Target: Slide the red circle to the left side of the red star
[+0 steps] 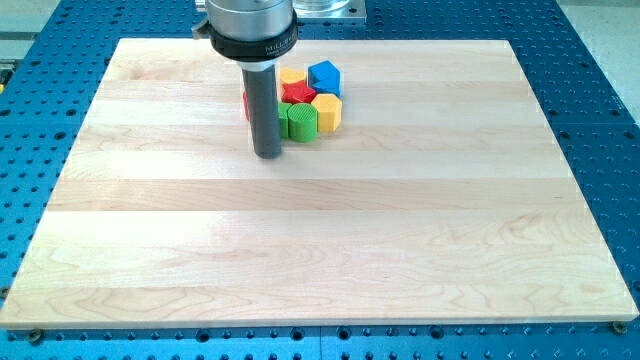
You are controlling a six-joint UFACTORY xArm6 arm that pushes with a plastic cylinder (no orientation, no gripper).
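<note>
At the view's left of the cluster, a sliver of the red circle (pixel 246 105) shows past the edge of my rod, most of it hidden behind the shaft, so its round outline can only be guessed at. My tip (pixel 267 155) rests on the bench (pixel 300 250) just below and slightly right of that sliver, close against the group of blocks; there is no gripper here to be wide, narrow or holding anything, only a plain dark cylindrical rod under a metal collar. Moving right, the red star (pixel 297 94) sits in the middle of the cluster, so the circle already appears to lie on the star's left, though whether the two touch is hidden by the rod. I judge the coming move turns on this: the circle lies up and to the left of my tip, so any nudge would have to come from its far side or from below. Below the star stands a ribbed green block (pixel 299 121), above it a yellow block (pixel 292 76), then a yellow hexagon (pixel 327 110) and a blue block (pixel 324 77) at the right. All look like matte painted pieces on pale, smooth-grained wood.
</note>
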